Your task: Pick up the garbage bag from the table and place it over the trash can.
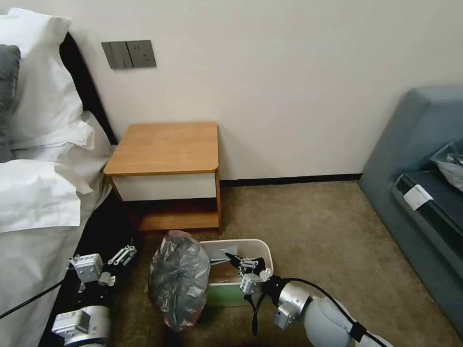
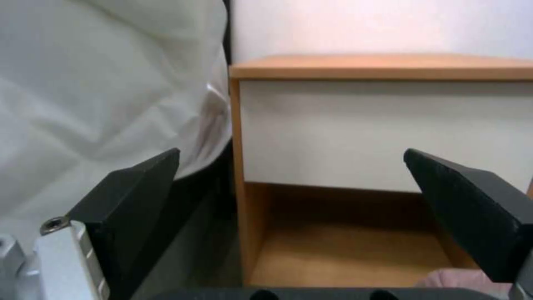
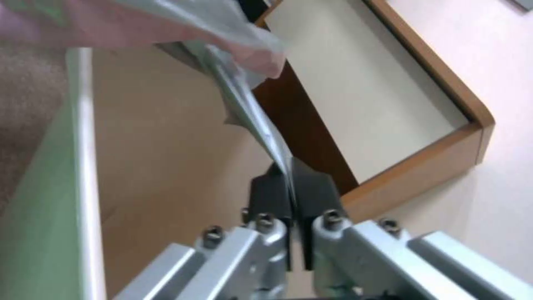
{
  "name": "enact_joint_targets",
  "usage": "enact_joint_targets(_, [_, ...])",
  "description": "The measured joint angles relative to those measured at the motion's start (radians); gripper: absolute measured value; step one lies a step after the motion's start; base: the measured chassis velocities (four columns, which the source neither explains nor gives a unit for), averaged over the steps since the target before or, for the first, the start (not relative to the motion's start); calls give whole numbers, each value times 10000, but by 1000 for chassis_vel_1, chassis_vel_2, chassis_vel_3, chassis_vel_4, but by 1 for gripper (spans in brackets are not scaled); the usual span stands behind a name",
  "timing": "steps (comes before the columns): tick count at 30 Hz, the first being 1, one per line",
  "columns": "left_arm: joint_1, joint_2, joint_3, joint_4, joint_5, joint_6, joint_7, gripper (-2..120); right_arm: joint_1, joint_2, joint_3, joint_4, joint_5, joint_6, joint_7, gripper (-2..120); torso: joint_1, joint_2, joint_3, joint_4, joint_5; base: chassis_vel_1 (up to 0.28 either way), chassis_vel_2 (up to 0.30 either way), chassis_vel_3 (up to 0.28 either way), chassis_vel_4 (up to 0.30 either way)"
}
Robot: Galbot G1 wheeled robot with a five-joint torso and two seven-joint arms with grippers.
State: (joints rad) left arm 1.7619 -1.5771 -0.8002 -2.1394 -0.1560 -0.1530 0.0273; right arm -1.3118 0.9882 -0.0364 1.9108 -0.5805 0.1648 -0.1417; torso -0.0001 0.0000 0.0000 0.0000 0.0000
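A small cream-beige trash can point(image 1: 251, 277) with a greenish tint low on its near side is seen standing on the carpet point(image 1: 313, 226), just in front of a nightstand table point(image 1: 166, 147) with an orange-brown wooden top, a white drawer front and a wooden lower shelf. The garbage bag point(image 1: 179, 284), crinkled, translucent and silvery-grey with a pinkish edge, is observed bunched at the left end of the trash can, hanging down its left outer side, with a thin strip drawn to the right across the open top. That strip is held by the right gripper point(image 1: 237, 262), which is positioned over the can's opening near its right portion; in the right wrist view the right gripper point(image 3: 290, 187) is clamped tight on a stretched fold of the garbage bag point(image 3: 244, 100), with the trash can's point(image 3: 83, 166) rim and inner wall beside it and the table point(image 3: 439, 137) beyond. The left gripper point(image 1: 123, 255) is recorded low on the left, between the bed's white linen point(image 1: 38, 202) and the bag, apart from the bag. In the left wrist view the left gripper point(image 2: 291, 183) is spread wide with nothing between its black fingers point(image 2: 139, 187), facing the table's point(image 2: 377, 125) drawer front and lower shelf, with white linen point(image 2: 100, 83) to one side.
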Motion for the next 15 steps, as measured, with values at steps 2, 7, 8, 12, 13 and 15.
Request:
enact_joint_targets(2, [-28, 17, 38, 57, 1, 29, 0, 100, -42, -1, 78, 41, 78, 2, 0, 12, 0, 0, 0, 0, 0, 0, 0, 0, 0])
enact_joint_targets(7, [-125, 91, 156, 205, 3, 104, -1, 100, -358, -210, 602, 543, 295, -150, -366, 30, 0, 0, 0, 1, -1, 0, 0, 0, 0])
enact_joint_targets(8, [-137, 108, 189, 226, 3, 113, -1, 100, -495, -314, 748, 700, 396, -218, -460, 35, 0, 0, 0, 0, -1, 0, 0, 0, 0])
enact_joint_targets(12, [-149, 145, 237, 245, 3, 114, -2, 100, -811, -586, 1127, 1016, 637, -332, -604, 46, 0, 0, 0, 0, 0, 0, 0, 0, 0])
enact_joint_targets(13, [-152, 165, 249, 246, 1, 115, -3, 100, -948, -691, 1307, 1124, 685, -335, -655, 52, 0, 0, 0, 0, 0, 0, 0, 0, 0])
enact_joint_targets(15, [-153, 224, 253, 245, -16, 113, -5, 100, -1308, -953, 1758, 1365, 792, -289, -692, 62, 0, 0, 0, 0, 2, 0, 0, 0, 0])
